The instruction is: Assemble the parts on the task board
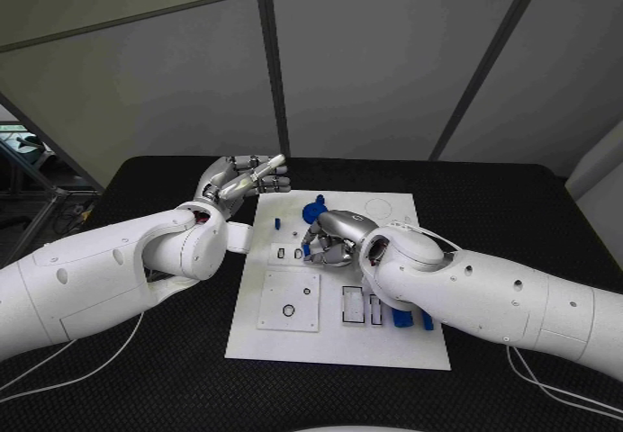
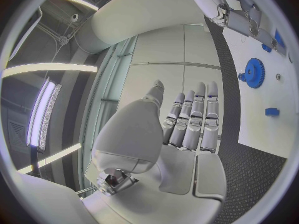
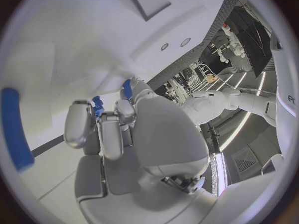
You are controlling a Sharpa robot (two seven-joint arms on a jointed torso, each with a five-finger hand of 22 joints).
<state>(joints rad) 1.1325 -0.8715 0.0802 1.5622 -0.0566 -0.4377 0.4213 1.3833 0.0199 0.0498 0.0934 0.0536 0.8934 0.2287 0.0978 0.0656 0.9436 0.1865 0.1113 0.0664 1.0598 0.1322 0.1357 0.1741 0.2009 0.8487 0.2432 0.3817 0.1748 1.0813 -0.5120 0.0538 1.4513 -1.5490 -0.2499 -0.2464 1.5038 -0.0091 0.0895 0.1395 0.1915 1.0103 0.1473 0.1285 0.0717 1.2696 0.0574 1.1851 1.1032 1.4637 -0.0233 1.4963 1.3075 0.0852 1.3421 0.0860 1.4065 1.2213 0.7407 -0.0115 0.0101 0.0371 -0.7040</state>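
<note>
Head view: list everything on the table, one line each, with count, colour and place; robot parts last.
Task board: one, white, middle of the black table.
Table: one, black, under the board.
Blue gear: one, on the board's far part, just beyond the right robot hand.
Blue parts: a few, near the board's right edge, beside the right arm; exact count unclear.
Square plate: one, white, on the board's left half.
Left robot hand: silver, raised beyond the board's far left corner, fingers apart, holding nothing.
Right robot hand: silver, over the board's middle, fingers curled around a small blue piece.

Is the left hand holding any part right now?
No. In the left wrist view the left hand has its fingers stretched out straight with nothing in them.
</note>
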